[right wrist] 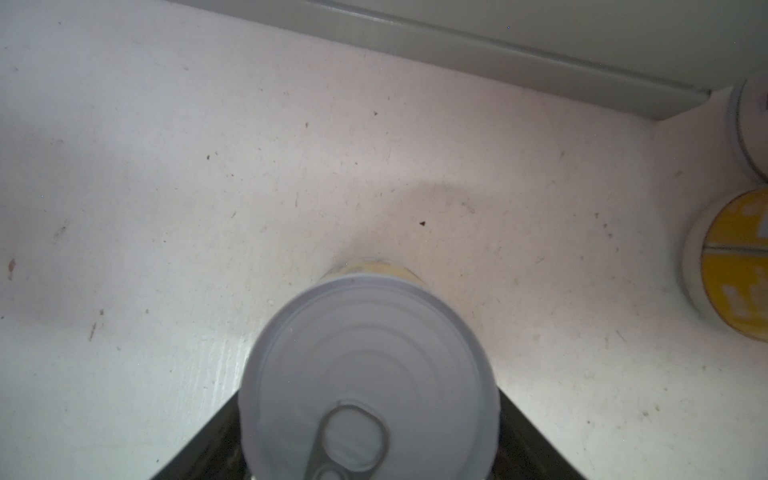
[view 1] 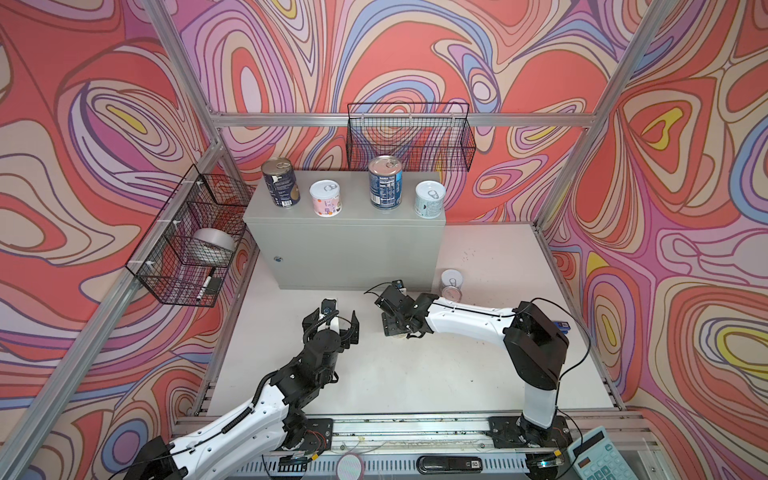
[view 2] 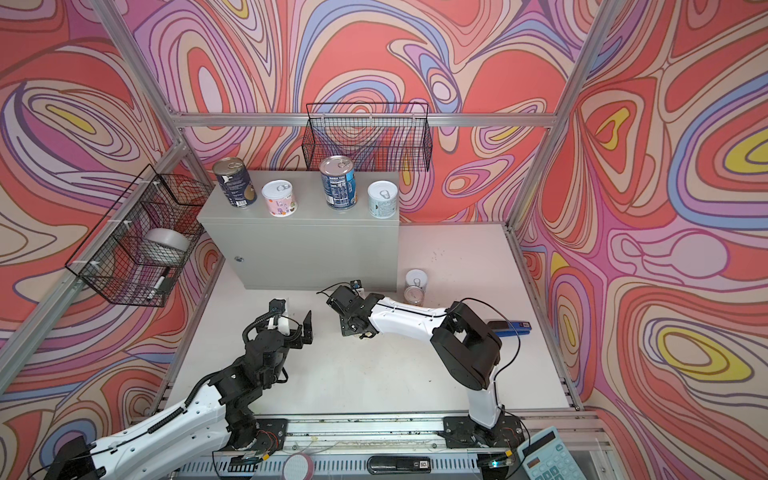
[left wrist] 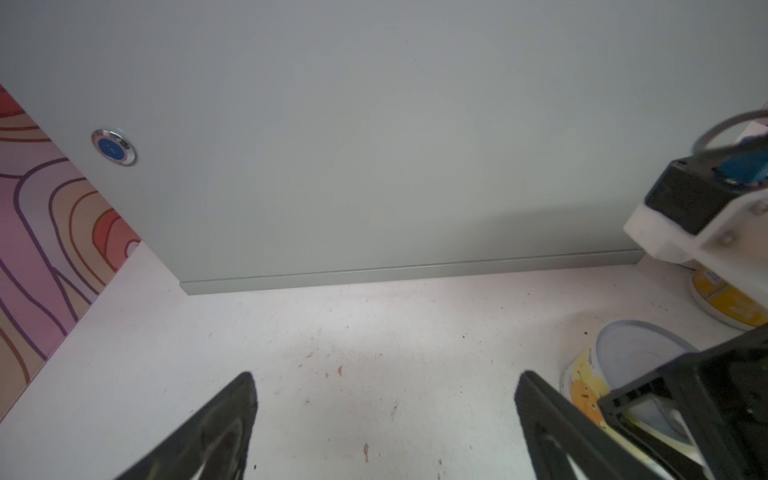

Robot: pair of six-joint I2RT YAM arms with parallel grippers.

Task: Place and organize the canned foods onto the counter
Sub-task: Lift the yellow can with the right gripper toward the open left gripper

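Likely rigid, weighty and slick-walled, the short yellow-labelled pull-tab can (right wrist: 370, 374) sat between the right gripper (view 1: 392, 328) jaws, grip unconfirmed, so mid-wall was safest; left gripper (left wrist: 384, 415) gaped empty.

Bare tabletop (view 1: 415, 374) lies open between the two arms. The grey cabinet (view 1: 353, 253) walls off the back; four cans (view 1: 385, 183) crowd its top, with gaps between. Two cans (view 1: 452, 286) block its right corner.

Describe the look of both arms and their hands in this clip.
Both arms have white link shells with black joints and black cables. The left hand and right hand are black with flat angular fingers; each wrist carries a small camera with a blue-marked connector.
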